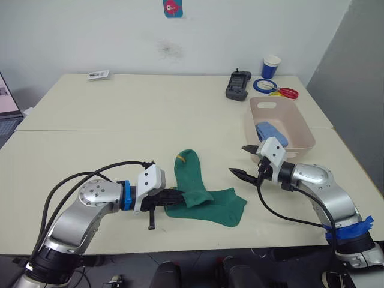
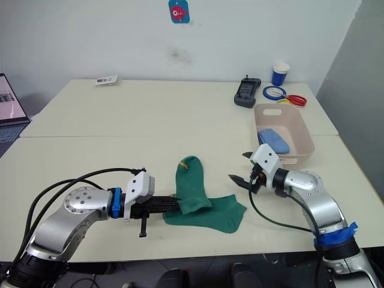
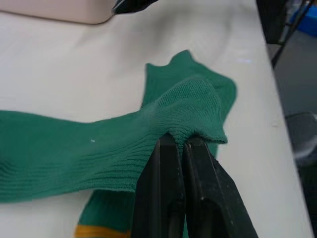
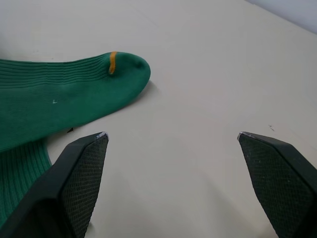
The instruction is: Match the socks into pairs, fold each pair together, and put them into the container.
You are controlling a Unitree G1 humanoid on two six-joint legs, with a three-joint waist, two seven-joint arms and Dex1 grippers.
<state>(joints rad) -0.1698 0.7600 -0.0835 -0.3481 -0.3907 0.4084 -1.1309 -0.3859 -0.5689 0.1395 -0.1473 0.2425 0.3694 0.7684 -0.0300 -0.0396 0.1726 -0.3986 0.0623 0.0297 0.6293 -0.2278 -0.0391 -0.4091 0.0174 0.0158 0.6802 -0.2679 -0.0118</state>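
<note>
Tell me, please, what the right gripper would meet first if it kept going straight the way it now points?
Probably the green socks. The open right gripper points across the table toward them, with bare tabletop in between. Its height over the table is hard to judge, so it could graze the tabletop first.

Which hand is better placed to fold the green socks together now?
The left hand, probably: it is already shut on the green socks, pinching an edge of the upper one. The right hand is open and empty, between the socks and the container.
</note>
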